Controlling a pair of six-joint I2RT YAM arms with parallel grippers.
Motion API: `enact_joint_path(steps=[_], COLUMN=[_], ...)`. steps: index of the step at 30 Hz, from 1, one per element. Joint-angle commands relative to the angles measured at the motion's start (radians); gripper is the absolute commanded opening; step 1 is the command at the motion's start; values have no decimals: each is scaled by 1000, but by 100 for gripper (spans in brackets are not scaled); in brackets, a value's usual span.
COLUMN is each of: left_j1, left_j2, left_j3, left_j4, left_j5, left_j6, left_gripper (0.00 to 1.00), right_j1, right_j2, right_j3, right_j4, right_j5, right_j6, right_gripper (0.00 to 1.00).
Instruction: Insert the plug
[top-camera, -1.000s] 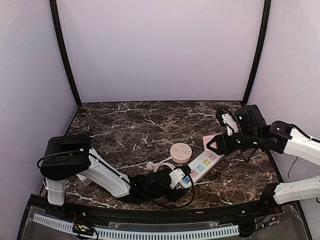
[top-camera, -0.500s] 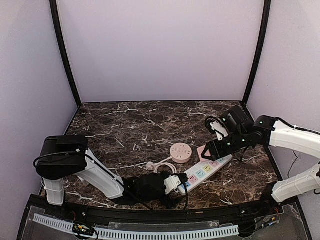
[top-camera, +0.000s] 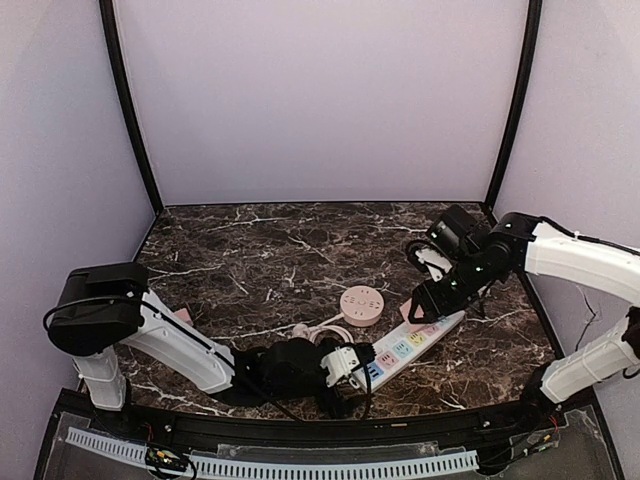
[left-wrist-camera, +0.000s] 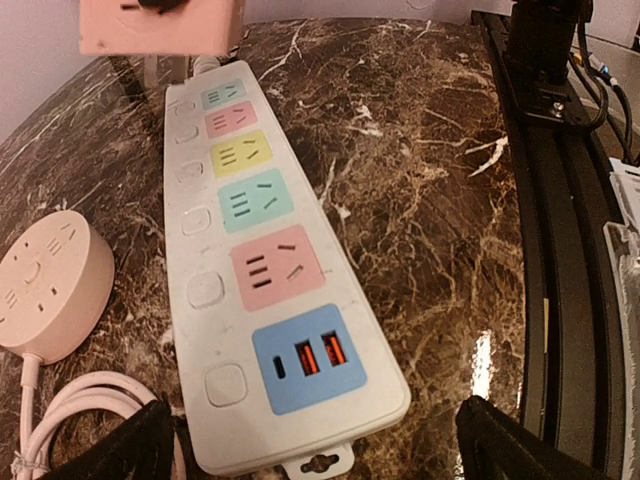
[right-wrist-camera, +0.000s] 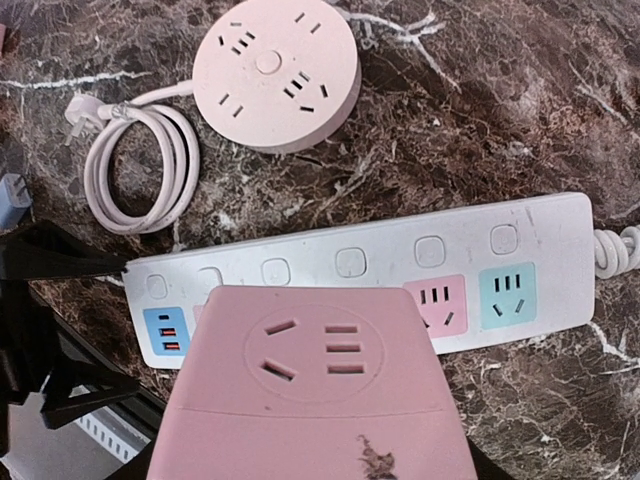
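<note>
Over comes the right end effector (top-camera: 422, 304), swung in from the right edge of the overhead view and lower now, right above the far end of the power strip (top-camera: 405, 345). And the left one has let its jaws spread wide!

That right end effector is clamped on the pink plug block (right-wrist-camera: 310, 390), and its own camera shows the block's socket face filling the bottom of the frame. Below it lies the strip, with its pink and teal outlets peeking out at the right. The prongs are underneath, showing below the block in the left wrist view, but whether they line up with any slots I cannot tell.

Down at the lower middle, the left end effector (left-wrist-camera: 320, 452) stands fully open, one finger on either side of the strip's USB end and neither looking to touch it. Nothing pins the strip.

That's the worry, I'd say. Push down a touch off the slots and the loose strip could skid across the marble tabletop (top-camera: 270, 250) or kick up at the near end. A tilted block could jam on the outlet face.

Just beside the strip, toward the left, sit the round pink socket (top-camera: 362, 303) and its coiled cord (right-wrist-camera: 140, 170), close enough to get nudged.
</note>
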Motion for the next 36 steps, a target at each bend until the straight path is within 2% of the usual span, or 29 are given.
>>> enact_joint_path(steps=[1, 5, 7, 9, 13, 17, 19, 24, 36], left_j1=[-6, 9, 35, 60, 90, 122, 133, 151, 171], left_j2=[-103, -152, -169, -179, -191, -234, -258, -286, -281], left_j3=[-5, 41, 62, 69, 80, 41, 21, -3, -22], left_j4=[-64, -153, -186, -189, -208, -200, -194, -206, -169], left_j5=[11, 8, 25, 51, 58, 86, 82, 25, -5], left_j6=[-15, -23, -44, -94, -132, -151, -154, -150, -185], left_gripper=[99, 97, 93, 89, 87, 97, 98, 99, 99], right_j1=[1, 3, 3, 3, 3, 3, 3, 3, 4], right_j2=[38, 56, 57, 57, 72, 96, 107, 146, 211], right_j3=[30, 35, 42, 44, 39, 41, 41, 42, 51], right_j4=[-72, -99, -105, -106, -102, -90, -79, -48, -42], right_j5=[-20, -16, 0, 11, 6, 3, 8, 15, 52], right_j6=[-23, -53, -56, -60, -65, -72, -74, -73, -78], right_gripper=[0, 0, 0, 0, 0, 0, 0, 0, 0])
